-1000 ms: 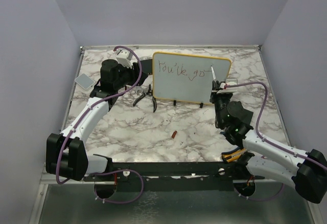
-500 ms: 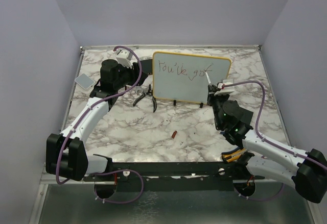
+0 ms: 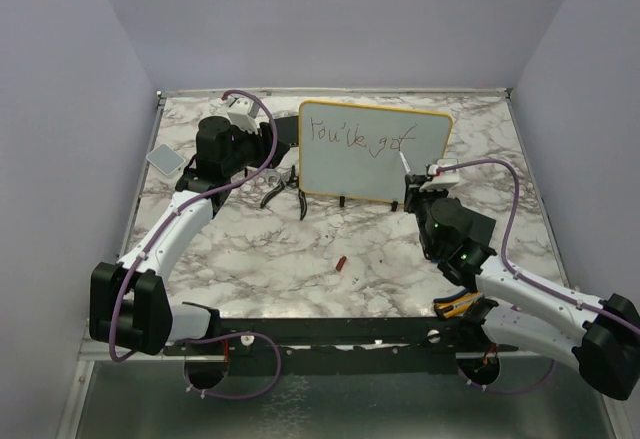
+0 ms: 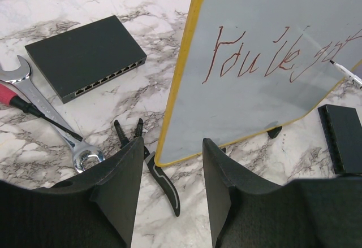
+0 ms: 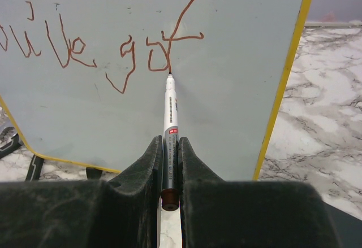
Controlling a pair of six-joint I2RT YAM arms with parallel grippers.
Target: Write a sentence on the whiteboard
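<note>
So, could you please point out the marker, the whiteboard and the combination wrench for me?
marker (image 5: 170,112), right wrist view, on its white barrel.
whiteboard (image 4: 254,108), left wrist view, on the bare face below the writing.
combination wrench (image 4: 39,98), left wrist view, on the middle of its shaft.

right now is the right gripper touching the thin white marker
Touching. The right wrist view shows the right gripper shut on the thin white marker, both fingers pressed against its barrel.
</note>
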